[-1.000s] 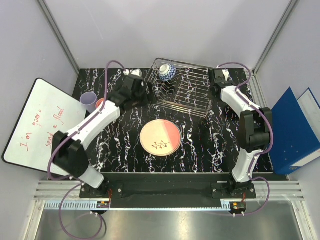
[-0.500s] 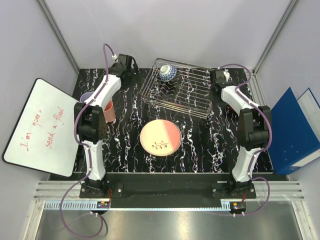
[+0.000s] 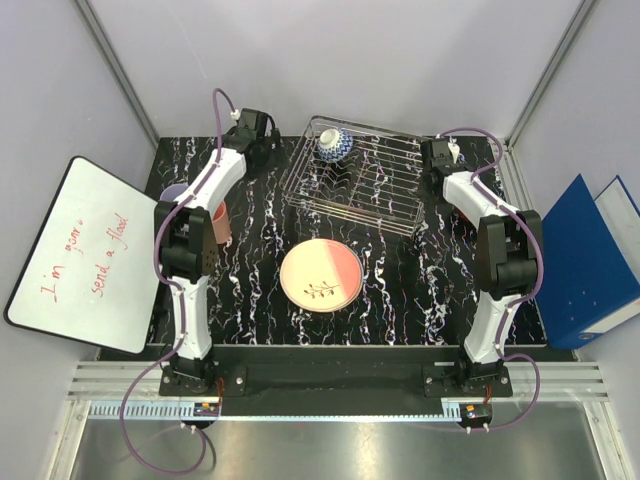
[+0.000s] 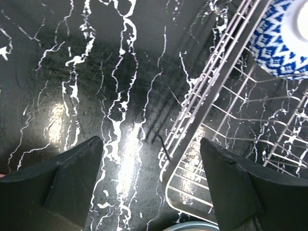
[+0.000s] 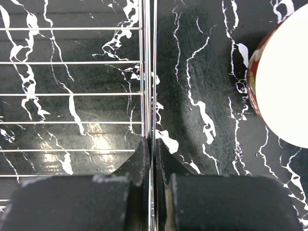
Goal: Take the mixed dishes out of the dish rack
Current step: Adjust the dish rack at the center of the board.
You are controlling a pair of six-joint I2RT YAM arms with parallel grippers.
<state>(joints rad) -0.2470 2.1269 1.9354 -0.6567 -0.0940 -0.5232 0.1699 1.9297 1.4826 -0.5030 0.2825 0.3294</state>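
Observation:
The silver wire dish rack [image 3: 360, 180] stands at the back of the black marbled table. A blue-white patterned bowl [image 3: 335, 145] sits in its far left corner, also visible as the bowl [image 4: 284, 43] in the left wrist view. My left gripper [image 3: 270, 152] hovers open just left of the rack's left side; between its jaws [image 4: 151, 168] are bare table and the rack's corner wire [image 4: 202, 144]. My right gripper [image 5: 153, 144] is shut on the rack's right rim wire [image 5: 147, 72], with a red bowl [image 5: 281, 82] beside it. The cream/pink plate [image 3: 320, 275] lies flat in front of the rack.
A pink cup [image 3: 216, 222] and a lavender cup [image 3: 172, 193] stand on either side of the left arm, partly hidden by it. A whiteboard [image 3: 80, 250] leans at the left and a blue binder [image 3: 590, 260] at the right. A pale blue rim [image 4: 192, 226] shows under the left wrist.
The left arm has swung from beside the rack's near left side back and to the left, gripper still open. The right gripper has stayed shut on the rim.

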